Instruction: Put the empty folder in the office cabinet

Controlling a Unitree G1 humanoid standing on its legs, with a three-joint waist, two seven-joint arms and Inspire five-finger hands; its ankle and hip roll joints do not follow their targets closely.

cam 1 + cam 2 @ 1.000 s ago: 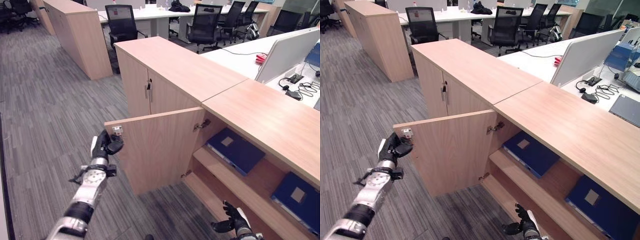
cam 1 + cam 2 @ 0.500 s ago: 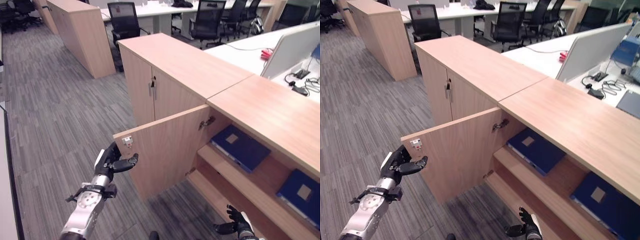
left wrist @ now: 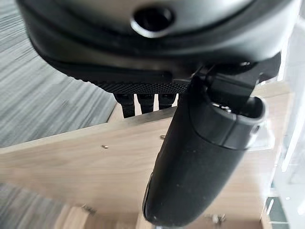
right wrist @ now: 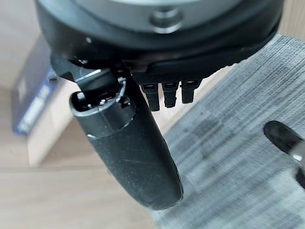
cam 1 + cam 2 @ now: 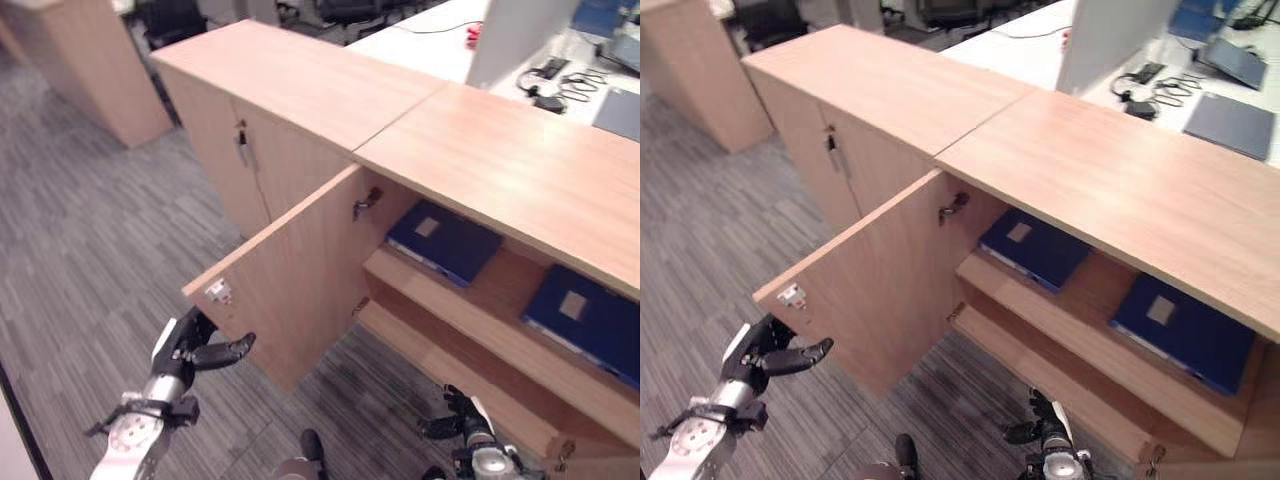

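Left eye view: cabinet door (image 5: 300,270) ajar, folder (image 5: 445,240) on upper shelf.
Left hand (image 5: 190,345): fingers relaxed, spread, beside door's free edge.
Right hand (image 5: 462,425): empty, relaxed.
Advice: push flat, steadily.

**Silver arms, dark hands**

The left arm (image 5: 125,450) is silver-grey metal, round like a tube, with a dark band near the wrist. Black brackets stick out on both sides of the wrist. The left hand (image 5: 185,348) is black, with a white cover along one side. Its fingers (image 5: 228,350) are thin and black.

The right hand (image 5: 463,424) is black too, with a white strip on it, and it sits on a round silver wrist piece.

Seen up close, each hand has a smooth, shiny black body with a small round screw hole. The thumb (image 3: 200,167) is fat, rounded and dusty black. A rough, dotted black pad lies under the palm. The fingers (image 4: 164,94) look ribbed.
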